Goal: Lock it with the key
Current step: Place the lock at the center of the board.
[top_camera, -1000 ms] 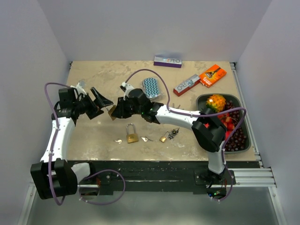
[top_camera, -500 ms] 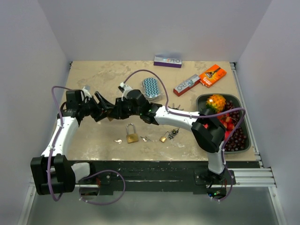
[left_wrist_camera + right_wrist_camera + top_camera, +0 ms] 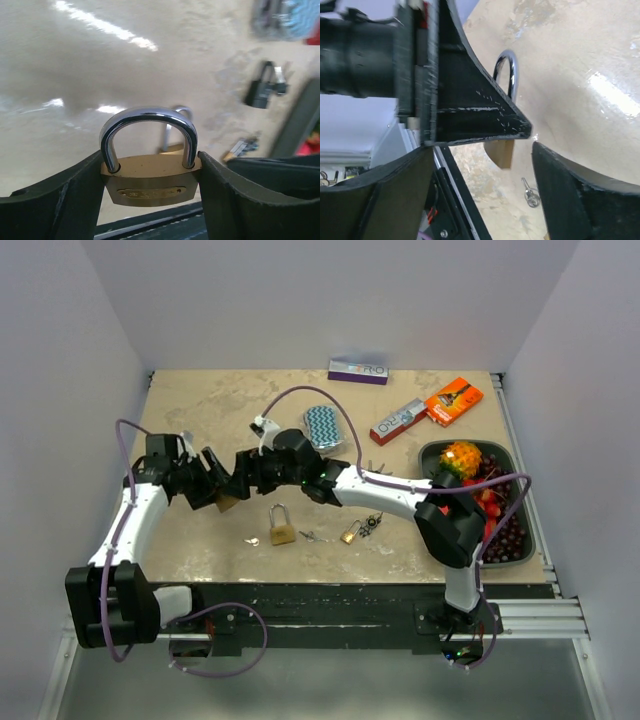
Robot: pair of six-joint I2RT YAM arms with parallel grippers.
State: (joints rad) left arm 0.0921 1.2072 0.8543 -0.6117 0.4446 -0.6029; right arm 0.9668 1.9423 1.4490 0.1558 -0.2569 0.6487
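We see fruit [image 3: 461,456] in the tray [image 3: 500,445] from above, while wrist views show the left tool [image 3: 150,160] clamping the padlock [image 3: 148,186], the right tool [image 3: 481,150] apart.

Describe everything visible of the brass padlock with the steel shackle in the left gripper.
The brass padlock has a golden body with a stamped label and a steel shackle, both legs seated, so it looks shut. It sits upright in the wrist view, off the table, clamped on both sides by the left gripper's black fingers.
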